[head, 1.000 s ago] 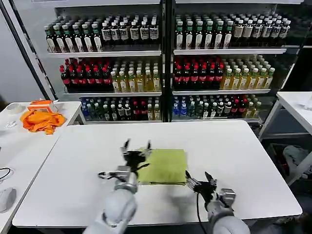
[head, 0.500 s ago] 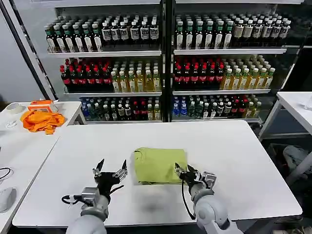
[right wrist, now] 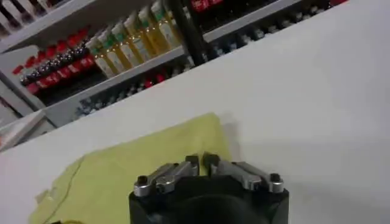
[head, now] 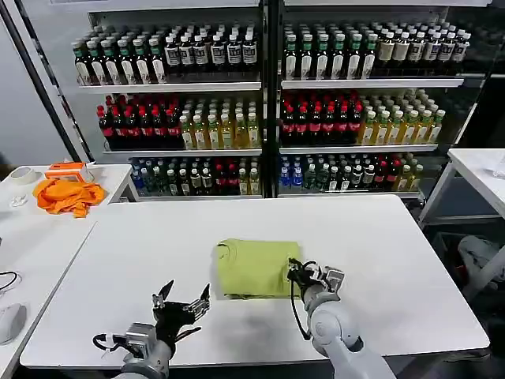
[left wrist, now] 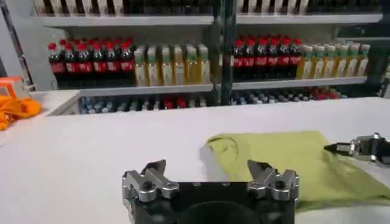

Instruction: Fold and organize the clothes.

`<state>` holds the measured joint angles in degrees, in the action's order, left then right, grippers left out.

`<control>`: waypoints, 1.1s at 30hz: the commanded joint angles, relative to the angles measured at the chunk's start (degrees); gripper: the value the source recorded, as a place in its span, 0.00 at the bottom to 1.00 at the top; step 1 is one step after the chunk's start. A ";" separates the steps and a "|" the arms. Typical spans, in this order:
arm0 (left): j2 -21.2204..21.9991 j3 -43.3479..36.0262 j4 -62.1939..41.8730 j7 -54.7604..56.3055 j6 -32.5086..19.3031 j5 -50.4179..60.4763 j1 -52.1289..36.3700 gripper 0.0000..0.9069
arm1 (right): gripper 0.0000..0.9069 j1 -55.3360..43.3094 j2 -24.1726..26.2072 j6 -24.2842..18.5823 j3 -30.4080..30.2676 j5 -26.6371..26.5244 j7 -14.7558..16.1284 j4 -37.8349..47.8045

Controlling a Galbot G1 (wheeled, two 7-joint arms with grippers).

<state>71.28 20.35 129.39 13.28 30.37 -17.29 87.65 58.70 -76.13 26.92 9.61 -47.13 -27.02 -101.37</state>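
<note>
Yellow-green soft cotton T-shirt (head: 257, 268) is seen folded into a compact rectangle near the middle of the white table (head: 379, 237); folding is judged nearly done, only tidying left. The right gripper (head: 297, 271), fingers closed and empty, rests at its right edge. The left gripper (head: 184, 302) hangs spread apart near the front edge, with open table all around.

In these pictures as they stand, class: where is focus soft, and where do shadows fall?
Head view: the folded T-shirt and table are evenly lit, with a thin shadow at the shirt's near edge. Left wrist view: a soft shadow lies beside the shirt's collar. Right wrist view: the shelf bottles are soft, and the right gripper looks sharper.
</note>
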 commanded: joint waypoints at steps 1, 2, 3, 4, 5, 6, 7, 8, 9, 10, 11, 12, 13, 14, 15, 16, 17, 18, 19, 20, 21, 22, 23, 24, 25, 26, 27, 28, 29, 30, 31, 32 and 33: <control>-0.34 0.73 1.69 -1.12 1.57 -0.39 1.92 1.00 | 0.00 -1.19 -0.02 -0.50 -0.14 0.49 -0.28 1.46; -0.34 0.74 1.67 -1.11 1.56 -0.40 1.91 1.00 | 0.00 -1.03 -0.04 -0.85 -0.06 0.84 -0.14 1.34; -0.32 0.73 1.64 -1.11 1.54 -0.40 1.91 1.00 | 0.00 -0.82 -0.05 -1.18 0.12 1.37 0.31 1.17; -0.31 0.72 1.56 -1.11 1.53 -0.40 1.92 1.00 | 0.00 -0.62 -0.03 -1.13 0.29 2.28 0.61 0.96; -0.30 0.72 1.53 -1.11 1.54 -0.41 1.91 1.00 | 0.00 -0.57 -0.02 -1.02 0.35 2.79 0.60 0.99; -0.29 0.71 1.42 -1.11 1.53 -0.42 1.92 1.00 | 0.00 -0.61 0.04 -0.87 0.44 3.08 0.55 1.22; -0.29 0.71 1.32 -1.11 1.53 -0.42 1.88 1.00 | 0.00 -0.86 0.13 -0.11 0.51 3.56 -0.03 1.72; -0.29 0.70 1.28 -1.12 1.53 -0.42 1.88 1.00 | 0.00 -1.00 0.20 0.18 0.55 3.67 -0.07 2.21; -0.32 0.66 1.23 -1.13 1.52 -0.43 1.85 1.00 | 0.00 -1.20 0.32 0.23 0.62 3.86 -0.10 2.71; -0.32 0.63 1.19 -1.15 1.53 -0.44 1.83 1.00 | 0.00 -1.45 0.49 0.49 0.72 4.00 -0.11 3.26; -0.30 0.64 1.17 -1.17 1.52 -0.45 1.80 1.00 | 0.00 -1.61 0.60 0.68 0.77 4.01 -0.11 3.43; -0.30 0.64 1.14 -1.17 1.53 -0.44 1.77 1.00 | 0.00 -1.78 0.71 1.14 0.84 4.11 -0.10 3.70; -0.31 0.61 1.06 -1.17 1.53 -0.46 1.73 1.00 | 0.00 -2.02 0.92 1.77 0.86 4.24 0.05 3.96; -0.32 0.58 0.95 -1.18 1.52 -0.45 1.66 1.00 | 0.00 -2.14 1.05 2.05 0.87 4.31 0.19 4.08; -0.31 0.52 0.85 -1.20 1.52 -0.45 1.62 1.00 | 0.00 -2.33 1.26 2.54 0.83 4.38 0.28 4.27; -0.32 0.47 0.83 -1.20 1.52 -0.45 1.60 1.00 | 0.00 -2.44 1.39 2.56 0.80 4.48 0.34 4.32; -0.32 0.45 0.83 -1.20 1.53 -0.45 1.56 1.00 | 0.00 -2.42 1.49 2.41 0.77 4.95 0.76 4.17; -0.31 0.45 0.92 -1.22 1.51 -0.45 1.55 1.00 | 0.00 -2.25 1.61 1.65 0.63 5.91 1.20 3.53; -0.31 0.47 1.03 -1.22 1.53 -0.46 1.55 1.00 | 0.00 -1.90 1.66 -0.07 0.39 6.89 1.47 2.60; -0.29 0.50 1.19 -1.23 1.52 -0.47 1.58 1.00 | 0.00 -1.42 1.64 -1.45 0.21 7.68 2.76 1.07; -0.28 0.54 1.33 -1.23 1.56 -0.49 1.60 1.00 | 0.00 -1.14 1.64 -2.08 0.07 8.29 3.14 0.20; -0.27 0.57 1.43 -1.24 1.56 -0.50 1.63 1.00 | 0.00 -0.49 1.70 -2.35 -0.45 8.37 4.01 -1.86; -0.26 0.59 1.60 -1.24 1.56 -0.52 1.66 1.00 | 0.00 0.10 1.70 -2.37 -0.93 8.53 4.67 -3.20; -0.27 0.57 1.63 -1.25 1.56 -0.52 1.67 1.00 | 0.00 0.56 1.77 -2.28 -1.42 9.12 5.30 -3.96; -0.25 0.56 1.65 -1.26 1.56 -0.52 1.65 1.00 | 0.00 0.95 1.84 -1.90 -1.88 9.83 5.59 -4.37; -0.23 0.56 1.61 -1.27 1.56 -0.54 1.61 1.00 | 0.00 1.25 1.87 -1.59 -2.41 10.37 6.12 -4.35; -0.20 0.55 1.57 -1.27 1.56 -0.54 1.57 1.00 | 0.00 1.33 1.83 -1.60 -2.64 10.82 6.24 -4.11; -0.16 0.52 1.53 -1.29 1.57 -0.55 1.54 1.00 | 0.00 1.49 1.71 -1.42 -2.88 11.32 6.54 -3.17; -0.09 0.48 1.46 -1.30 1.56 -0.53 1.51 1.00 | 0.00 1.40 1.58 -0.99 -2.99 11.52 6.55 -2.00; -0.07 0.46 1.43 -1.31 1.58 -0.54 1.49 1.00 | 0.00 1.30 1.54 -0.69 -3.00 11.48 6.57 -1.31; -0.03 0.43 1.41 -1.32 1.60 -0.54 1.48 1.00 | 0.00 1.18 1.45 0.05 -3.01 11.41 6.52 -0.44; -0.01 0.40 1.38 -1.35 1.62 -0.53 1.48 1.00 | 0.00 0.92 1.39 0.77 -3.00 11.31 6.45 0.39; 0.00 0.38 1.35 -1.36 1.63 -0.54 1.49 1.00 | 0.00 0.60 1.36 1.10 -3.00 11.05 6.12 1.31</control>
<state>71.28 20.77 130.71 12.03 31.88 -17.79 89.04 58.80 -74.73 26.80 7.83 -38.48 -22.75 -101.74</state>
